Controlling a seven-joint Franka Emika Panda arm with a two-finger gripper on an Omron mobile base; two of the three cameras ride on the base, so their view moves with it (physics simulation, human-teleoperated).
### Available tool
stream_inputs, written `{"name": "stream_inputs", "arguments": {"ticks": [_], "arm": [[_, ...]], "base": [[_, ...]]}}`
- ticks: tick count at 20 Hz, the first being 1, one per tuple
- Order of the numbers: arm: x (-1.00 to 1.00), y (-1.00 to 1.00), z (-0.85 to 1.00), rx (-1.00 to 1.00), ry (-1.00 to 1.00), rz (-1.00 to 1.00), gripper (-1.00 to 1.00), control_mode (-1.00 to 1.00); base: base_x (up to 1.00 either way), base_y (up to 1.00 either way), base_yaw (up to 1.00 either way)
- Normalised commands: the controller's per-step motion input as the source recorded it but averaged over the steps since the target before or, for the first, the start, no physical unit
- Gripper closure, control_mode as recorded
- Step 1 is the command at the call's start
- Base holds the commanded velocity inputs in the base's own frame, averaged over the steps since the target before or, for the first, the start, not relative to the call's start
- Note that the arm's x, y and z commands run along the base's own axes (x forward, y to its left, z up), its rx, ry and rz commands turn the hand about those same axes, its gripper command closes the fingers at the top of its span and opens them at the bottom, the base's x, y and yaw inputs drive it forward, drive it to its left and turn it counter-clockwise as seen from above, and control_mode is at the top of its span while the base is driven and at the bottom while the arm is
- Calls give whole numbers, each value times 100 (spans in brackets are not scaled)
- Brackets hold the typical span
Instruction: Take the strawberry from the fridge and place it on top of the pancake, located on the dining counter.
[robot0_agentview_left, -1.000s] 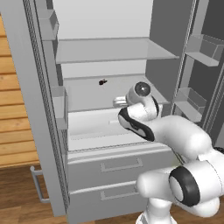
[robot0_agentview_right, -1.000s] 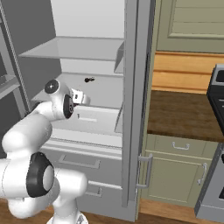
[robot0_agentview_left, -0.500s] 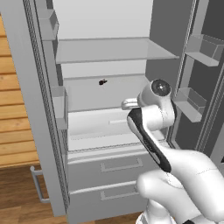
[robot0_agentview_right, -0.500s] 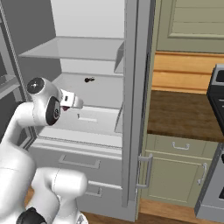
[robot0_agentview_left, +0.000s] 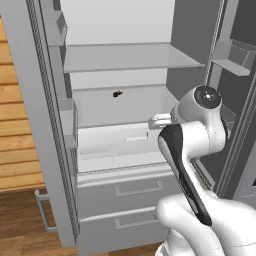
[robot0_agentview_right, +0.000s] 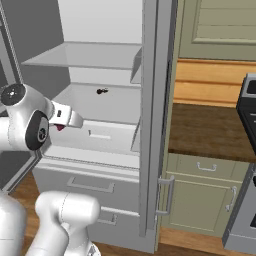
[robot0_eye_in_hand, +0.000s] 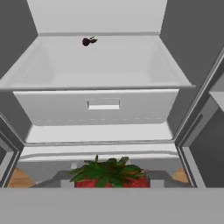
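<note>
Red and leafy, the strawberry (robot0_eye_in_hand: 109, 177) sits clamped between the gripper (robot0_eye_in_hand: 109, 180) tips before the open fridge (robot0_agentview_left: 125, 150), lower half cut off. A small dark item (robot0_eye_in_hand: 89, 41) lies at the shelf's back edge.

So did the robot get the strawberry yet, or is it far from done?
The picking-up part looks done: the fridge is open and the strawberry sits between the fingers, in front of the shelves. A small dark item lies on a shelf. Left to do: carry it to the pancake and set it on top.
</note>
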Motion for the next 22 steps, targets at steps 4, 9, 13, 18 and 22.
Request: {"name": "stream_inputs", "arguments": {"ticks": [4, 9, 13, 18, 22], "arm": [[-33, 0, 6, -2, 3, 0, 100, -100], [-18, 0, -12, -2, -3, 1, 100, -100], [0, 0, 0, 0, 0, 0, 100, 100], [0, 0, 0, 0, 0, 0, 100, 100], [0, 0, 0, 0, 0, 0, 100, 100]], "base": [[0, 0, 0], [0, 0, 0], [-100, 0, -22], [-95, 26, -43], [-28, 83, -35]]}}
